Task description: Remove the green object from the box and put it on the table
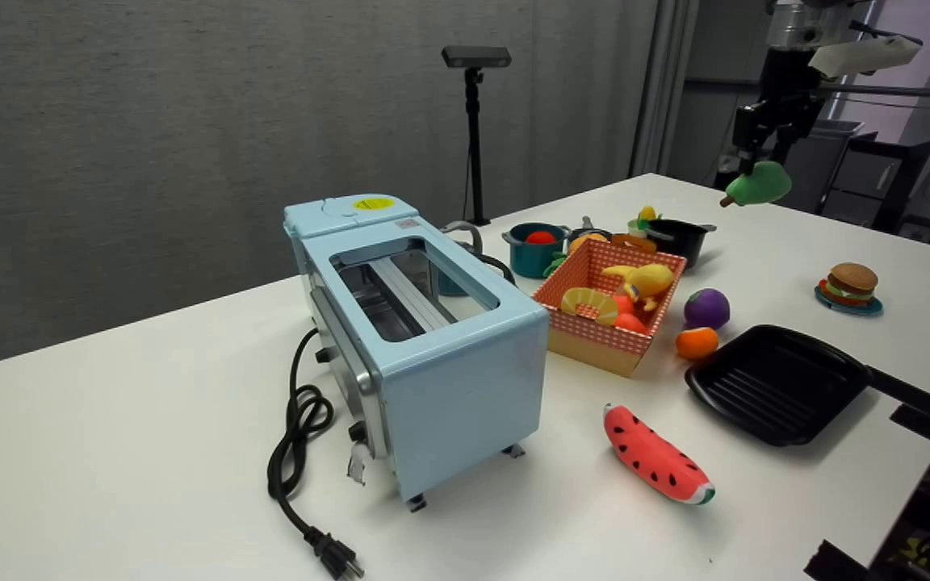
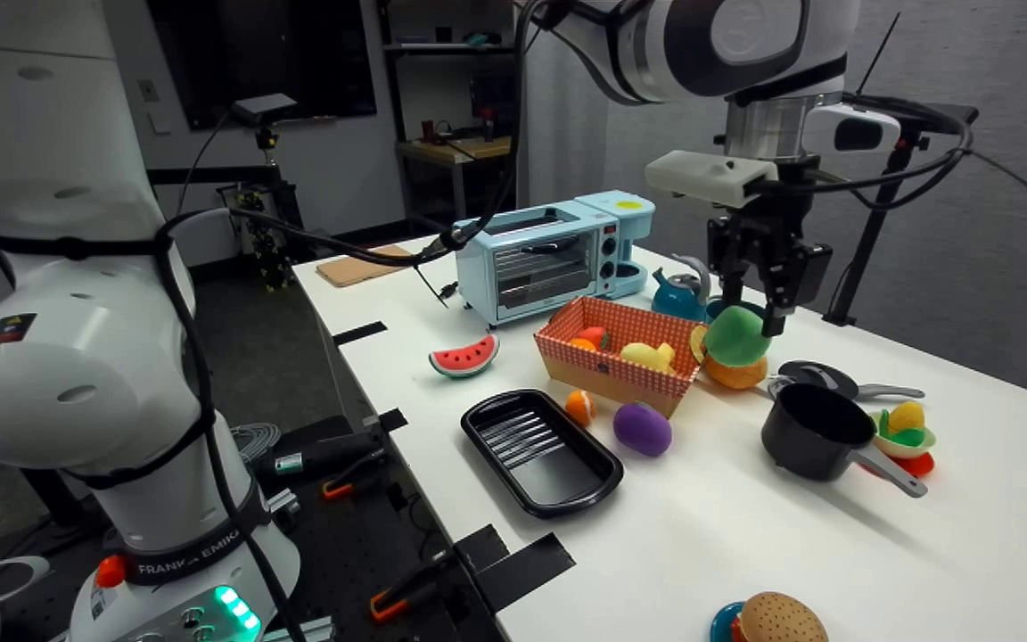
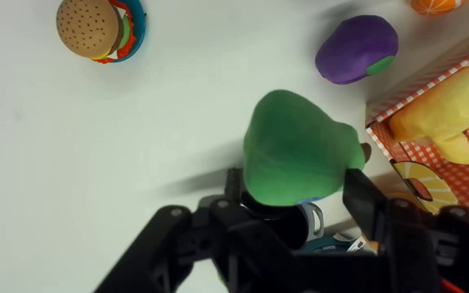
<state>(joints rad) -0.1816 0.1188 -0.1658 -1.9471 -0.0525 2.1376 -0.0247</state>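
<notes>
Robot gripper [image 3: 293, 181], jaws pinching a grn pear-shaped toy [image 3: 295, 146], midair over wht table [image 1: 150, 452], outside the red-chk box [image 1: 586, 349] w/ yel. toy [image 3: 446, 106] inside; purple toy [image 2: 642, 429] & blk grill pan [image 2: 542, 455] on table.

The gripper [image 3: 293, 179] pinches a green toy fruit [image 3: 295, 142] between its 2 fingers [image 3: 362, 199] over the white table [image 3: 157, 122], where I see a checked box [image 3: 426, 87] with a yellow toy [image 3: 442, 106] lying inside; a purple eggplant [image 3: 356, 49] sits just outside, a burger [image 3: 88, 28] rests on its blue plate [image 3: 140, 24] well apart, and a black pot [image 3: 293, 232] is partly hidden behind the gripper
</notes>
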